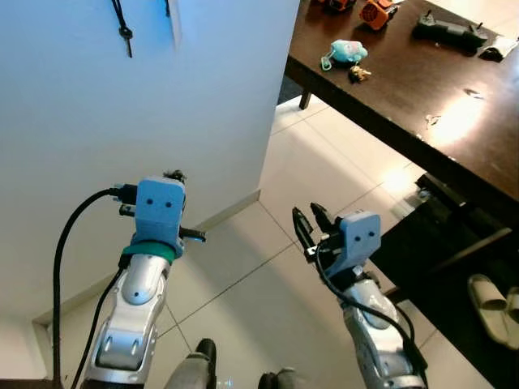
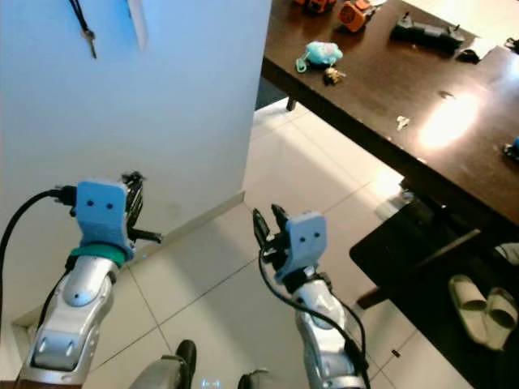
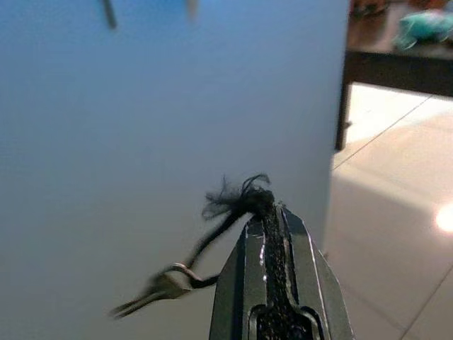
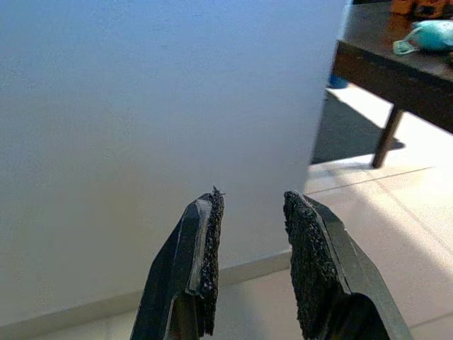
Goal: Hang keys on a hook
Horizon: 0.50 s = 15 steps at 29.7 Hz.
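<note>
My left gripper [image 1: 173, 177] is raised in front of the white wall [image 1: 146, 105], shut on a frayed black cord [image 3: 244, 202]. A small bunch of keys [image 3: 159, 289] dangles from that cord beside the fingers. High on the wall hangs a white strip [image 1: 174, 20], well above the gripper. Just left of it, another black cord with a key [image 1: 123, 28] hangs on the wall. My right gripper [image 1: 310, 220] is held lower over the tiled floor, open with nothing between its fingers [image 4: 205, 241].
A dark wooden table [image 1: 422, 97] stands to the right, carrying a teal plush toy [image 1: 349, 53], an orange object [image 1: 377, 12] and a black controller [image 1: 450, 32]. Slippers [image 1: 491, 308] lie on a dark mat under it. The wall's corner lies between me and the table.
</note>
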{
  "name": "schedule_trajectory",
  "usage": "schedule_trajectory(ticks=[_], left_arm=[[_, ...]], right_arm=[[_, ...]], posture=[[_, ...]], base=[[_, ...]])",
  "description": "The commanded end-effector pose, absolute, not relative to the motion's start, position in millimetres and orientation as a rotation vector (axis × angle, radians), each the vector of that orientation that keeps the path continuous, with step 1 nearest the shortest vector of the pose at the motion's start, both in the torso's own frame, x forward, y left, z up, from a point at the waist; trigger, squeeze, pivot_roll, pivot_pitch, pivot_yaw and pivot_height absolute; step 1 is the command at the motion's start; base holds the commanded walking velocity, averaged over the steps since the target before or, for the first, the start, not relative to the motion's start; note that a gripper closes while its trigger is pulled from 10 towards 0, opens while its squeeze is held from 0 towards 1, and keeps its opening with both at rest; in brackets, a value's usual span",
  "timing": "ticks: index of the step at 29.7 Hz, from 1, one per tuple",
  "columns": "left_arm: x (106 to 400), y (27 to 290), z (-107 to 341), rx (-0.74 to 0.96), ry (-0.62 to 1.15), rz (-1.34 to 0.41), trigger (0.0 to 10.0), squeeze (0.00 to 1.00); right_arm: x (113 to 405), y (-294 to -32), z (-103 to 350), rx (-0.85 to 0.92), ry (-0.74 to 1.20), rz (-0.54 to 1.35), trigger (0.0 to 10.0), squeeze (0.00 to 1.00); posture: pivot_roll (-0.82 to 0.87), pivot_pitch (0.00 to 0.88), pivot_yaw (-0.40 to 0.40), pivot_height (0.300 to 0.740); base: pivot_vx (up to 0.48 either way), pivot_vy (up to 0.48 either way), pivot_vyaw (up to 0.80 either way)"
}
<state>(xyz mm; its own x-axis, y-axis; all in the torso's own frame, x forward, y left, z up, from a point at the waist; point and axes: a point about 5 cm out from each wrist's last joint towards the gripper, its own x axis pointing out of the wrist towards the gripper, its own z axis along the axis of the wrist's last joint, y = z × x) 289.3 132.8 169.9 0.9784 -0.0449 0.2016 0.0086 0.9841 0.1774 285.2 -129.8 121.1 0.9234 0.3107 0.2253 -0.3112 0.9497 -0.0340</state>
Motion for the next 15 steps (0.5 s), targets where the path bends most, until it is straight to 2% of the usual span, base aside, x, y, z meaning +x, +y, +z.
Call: schedule_trajectory(ticks=[1,15], left_arm=[[290,130,168,0.186,-0.204,-0.038,10.0,0.00],[295,126,182,0.157,-0.251,-0.041,10.0,0.00]], right_arm=[[284,-133,116,0.014,-0.215,0.304,10.0,0.00],[284,-134,117,0.008,-0.222,0.310,10.0,0.00]], posture=[[-0.04,0.133,-0.009,0.740],[-0.04,0.126,-0.009,0.740]], base=[[0.480,0.000,0.00],[0.480,0.000,0.00]])
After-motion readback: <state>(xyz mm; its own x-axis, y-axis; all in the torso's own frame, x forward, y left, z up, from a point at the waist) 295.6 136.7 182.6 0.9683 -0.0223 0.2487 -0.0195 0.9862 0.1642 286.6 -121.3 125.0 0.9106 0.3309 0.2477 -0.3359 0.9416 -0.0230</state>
